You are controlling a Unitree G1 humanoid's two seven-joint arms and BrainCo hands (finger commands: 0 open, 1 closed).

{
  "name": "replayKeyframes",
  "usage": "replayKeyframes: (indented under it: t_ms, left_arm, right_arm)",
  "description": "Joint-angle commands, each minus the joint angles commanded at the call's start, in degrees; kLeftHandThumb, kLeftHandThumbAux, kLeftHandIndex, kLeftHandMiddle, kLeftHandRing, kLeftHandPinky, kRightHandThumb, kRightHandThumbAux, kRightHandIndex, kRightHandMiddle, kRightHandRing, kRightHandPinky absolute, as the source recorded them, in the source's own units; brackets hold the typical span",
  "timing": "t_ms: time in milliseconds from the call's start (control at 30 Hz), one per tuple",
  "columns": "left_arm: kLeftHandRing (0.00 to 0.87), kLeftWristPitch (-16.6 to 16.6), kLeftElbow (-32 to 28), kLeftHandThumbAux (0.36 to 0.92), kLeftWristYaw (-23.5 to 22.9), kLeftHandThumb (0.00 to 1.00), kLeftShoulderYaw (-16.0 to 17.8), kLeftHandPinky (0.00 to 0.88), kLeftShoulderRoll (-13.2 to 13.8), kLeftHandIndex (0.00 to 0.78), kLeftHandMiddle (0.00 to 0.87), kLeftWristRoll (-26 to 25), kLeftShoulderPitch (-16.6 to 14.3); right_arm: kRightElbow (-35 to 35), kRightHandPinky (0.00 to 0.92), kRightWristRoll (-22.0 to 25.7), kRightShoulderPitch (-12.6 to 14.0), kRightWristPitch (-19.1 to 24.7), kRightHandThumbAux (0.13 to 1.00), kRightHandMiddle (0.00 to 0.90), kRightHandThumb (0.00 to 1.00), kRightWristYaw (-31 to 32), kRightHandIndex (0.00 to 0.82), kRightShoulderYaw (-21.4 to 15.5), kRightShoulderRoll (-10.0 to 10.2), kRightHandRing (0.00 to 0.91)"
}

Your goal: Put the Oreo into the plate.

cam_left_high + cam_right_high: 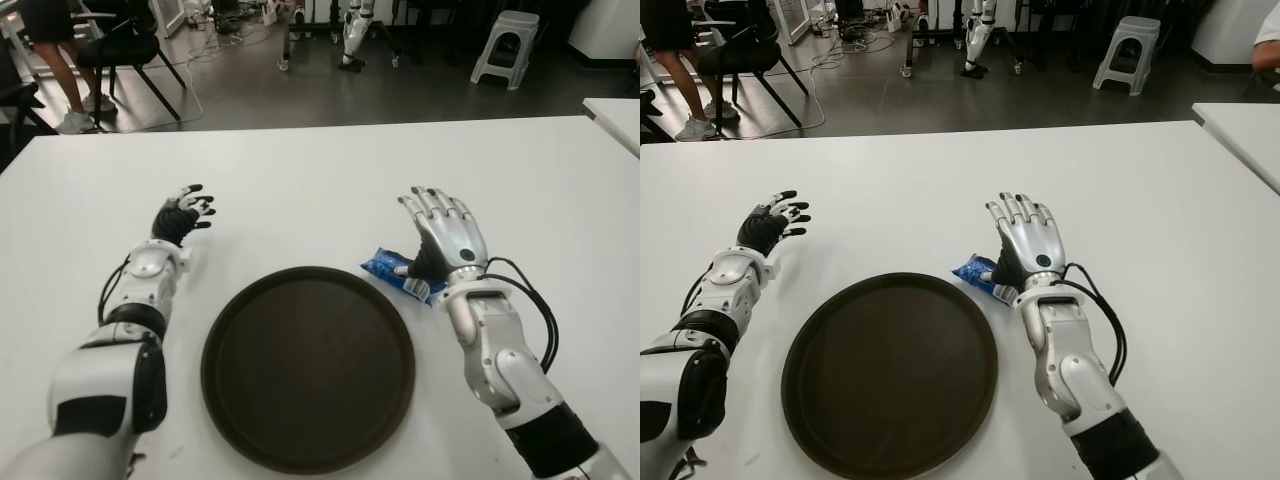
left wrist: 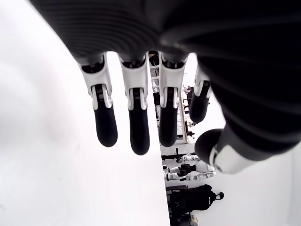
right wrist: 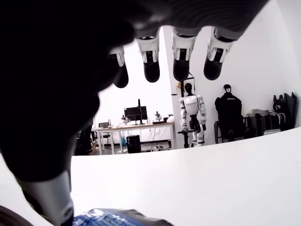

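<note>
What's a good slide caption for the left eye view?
Right hand open over the blue Oreo pack beside the empty brown plate; left hand open on the plate's other side.

No readable text, brand, number or sign anywhere; the blue snack packet (image 1: 392, 270) beside the right hand (image 1: 445, 240) has some pale print on its wrapper, but it is too small and partly hidden to make out; in the right wrist view only a sliver of the blue wrapper (image 3: 117, 218) shows, no letters legible; the dark round plate (image 1: 308, 366) is plain and unmarked; the white table (image 1: 320, 170) carries no label; nothing legible on the room's furniture behind.
</note>
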Motion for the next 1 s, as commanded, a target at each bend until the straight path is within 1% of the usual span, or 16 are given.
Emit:
replayKeyframes:
  t_ms: [233, 433, 667, 800, 1000]
  left_arm:
    - [0.280, -0.44, -0.05, 0.605, 0.06, 0.015, -0.17, 0.297, 0.04, 0.184, 0.267, 0.19, 0.13]
    - [0.284, -0.21, -0.02, 0.616, -0.20, 0.041, -0.13, 0.298, 0.05, 0.178, 0.271, 0.15, 0.10]
    - [0.279, -0.09, -0.02, 0.623, 0.13, 0.026, -0.11, 0.291, 0.00, 0.180, 0.270, 0.15, 0.10]
    - [0.279, -0.10, -0.02, 0.615, 0.25, 0.019, -0.23, 0.293, 0.04, 0.176, 0.265, 0.29, 0.13]
    - [0.268, -0.06, -0.02, 0.627, 0.22, 0.020, -0.47, 0.286, 0.10, 0.170, 0.256, 0.53, 0.14]
  right_arm:
    - [0.10, 0.045, 0.00, -0.11, -0.09, 0.768, 0.019, 0.000, 0.41, 0.020, 0.05, -0.28, 0.014]
    - [0.23, 0.046, 0.09, -0.15, -0.08, 0.762, 0.016, 0.000, 1.25, 0.016, 0.17, -0.52, 0.011]
    - [0.55, 0.045, -0.03, -0.33, -0.05, 0.754, 0.009, 0.000, 2.94, 0.022, 0.63, -0.47, 0.007]
    - [0.61, 0.049, -0.12, -0.36, 0.08, 0.761, 0.008, 0.000, 4.36, 0.017, 1.07, -0.33, 0.007]
    - [1.23, 0.062, -0.15, -0.38, -0.07, 0.781, 0.012, 0.000, 5.07, 0.024, 1.64, -0.11, 0.013]
